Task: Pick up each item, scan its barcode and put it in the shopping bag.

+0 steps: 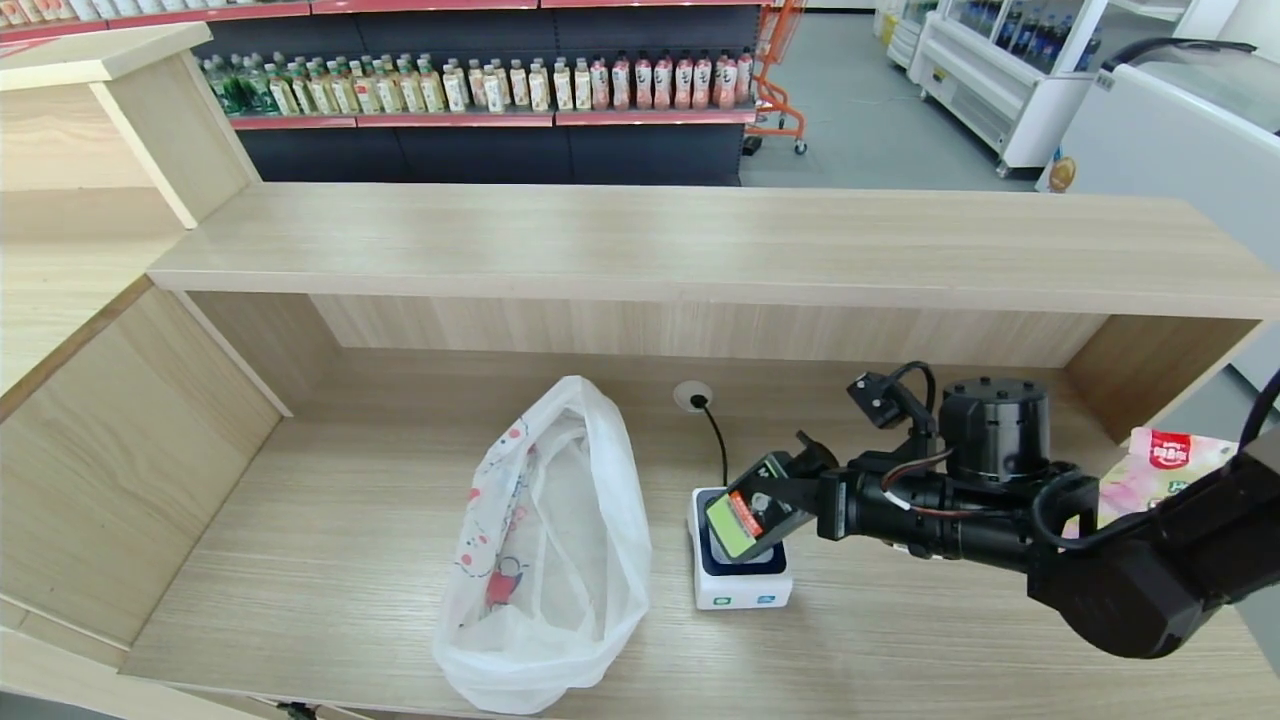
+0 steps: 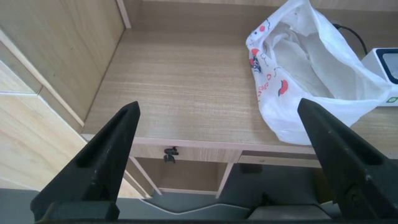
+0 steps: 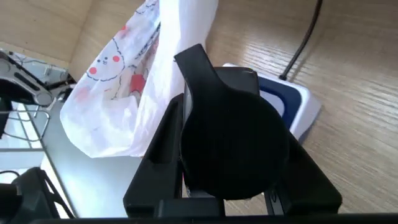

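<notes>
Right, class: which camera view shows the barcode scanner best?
The head view: the scanner shows nearly whole, beneath the held item. The left wrist view catches only one corner; in the right wrist view the item covers much of it.

The head camera looks forward and down over the whole desk (image 1: 300, 580). The left wrist camera faces it from off its near edge; the right hangs close over the scanner (image 3: 301, 102). All three share the shopping bag (image 1: 545, 560).
</notes>
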`<state>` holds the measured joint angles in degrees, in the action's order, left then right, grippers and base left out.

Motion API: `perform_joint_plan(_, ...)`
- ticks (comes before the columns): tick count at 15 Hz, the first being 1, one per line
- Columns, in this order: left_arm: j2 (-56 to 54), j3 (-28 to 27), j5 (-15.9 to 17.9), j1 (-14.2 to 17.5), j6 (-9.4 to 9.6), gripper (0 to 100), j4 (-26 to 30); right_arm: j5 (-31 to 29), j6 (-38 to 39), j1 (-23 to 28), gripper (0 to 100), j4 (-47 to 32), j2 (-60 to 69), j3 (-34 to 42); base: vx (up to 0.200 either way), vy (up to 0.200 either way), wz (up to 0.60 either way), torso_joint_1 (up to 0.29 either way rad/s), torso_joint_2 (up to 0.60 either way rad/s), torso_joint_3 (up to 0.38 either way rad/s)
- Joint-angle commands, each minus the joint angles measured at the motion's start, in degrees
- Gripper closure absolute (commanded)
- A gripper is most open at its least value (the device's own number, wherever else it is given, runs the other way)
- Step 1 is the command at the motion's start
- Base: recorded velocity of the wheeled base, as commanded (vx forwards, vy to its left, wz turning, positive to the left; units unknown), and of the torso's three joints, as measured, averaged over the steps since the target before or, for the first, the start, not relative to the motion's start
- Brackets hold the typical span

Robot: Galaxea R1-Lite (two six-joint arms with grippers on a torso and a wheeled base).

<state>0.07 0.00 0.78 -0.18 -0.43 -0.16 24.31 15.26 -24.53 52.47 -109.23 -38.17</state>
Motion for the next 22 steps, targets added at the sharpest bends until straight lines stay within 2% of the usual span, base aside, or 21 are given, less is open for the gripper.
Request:
perform_joint_plan(1, 0.01, 0.0, 0.01, 0.01, -0.01, 0, -0.02, -0.05, -0.06, -1.05, 100, 0.18, -3.62, -1.65, 0.0, 0.0, 0.0, 0.0, 0.0, 0.0)
perform_joint_plan(8, 0.01, 0.0, 0.01, 0.01, -0.1, 0, -0.02, -0.4, -0.15, -2.37, 100, 4.05, -7.67, -1.47, 0.0, 0.0, 0.0, 0.0, 0.0, 0.0)
perform_joint_plan(17, 0.01, 0.0, 0.01, 0.01, -0.01, 0, -0.02, -1.54, -2.69, -2.19, 100, 3.78, -3.01, -0.77, 0.0, 0.0, 0.0, 0.0, 0.0, 0.0)
perform_joint_plan(19, 0.01, 0.0, 0.01, 0.01, -0.01, 0, -0.02, -1.63, -4.8, -2.19, 100, 3.69, -0.37, 0.02, 0.0, 0.0, 0.0, 0.0, 0.0, 0.0)
perform_joint_plan(21, 0.01, 0.0, 0.01, 0.01, 0.08, 0, -0.02, -1.9, -13.94, -1.66, 100, 3.78, 6.22, 3.28, 0.0, 0.0, 0.0, 0.0, 0.0, 0.0)
perform_joint_plan(22, 0.01, 0.0, 0.01, 0.01, -0.01, 0, -0.02, -4.18, -18.34, -1.14, 100, 3.78, 7.8, 4.16, 0.0, 0.0, 0.0, 0.0, 0.0, 0.0)
